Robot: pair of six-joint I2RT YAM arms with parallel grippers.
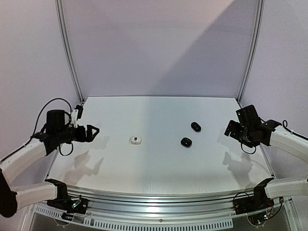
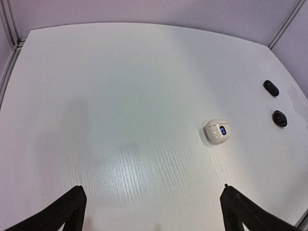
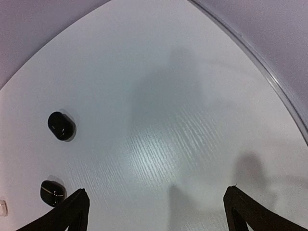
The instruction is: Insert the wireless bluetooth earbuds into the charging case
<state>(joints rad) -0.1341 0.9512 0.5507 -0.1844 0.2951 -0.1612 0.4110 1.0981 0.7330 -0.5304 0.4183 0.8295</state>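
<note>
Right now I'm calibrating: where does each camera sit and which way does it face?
Top external: above and behind the arm bases, looking down on the table; both arms, left gripper and right gripper show.
Left wrist: looks toward the back edge of the table, the white case right of centre; own open fingers show.
Right wrist: looks toward the back right of the table, two black cases at the left of its view; own fingers show.
Shared: both wrist views catch the black cases.

The table (image 1: pixel 159 168) holds the left case (image 1: pixel 136 140) and, rightward, the near case (image 1: pixel 186 142) before the far case (image 1: pixel 196 126).
</note>
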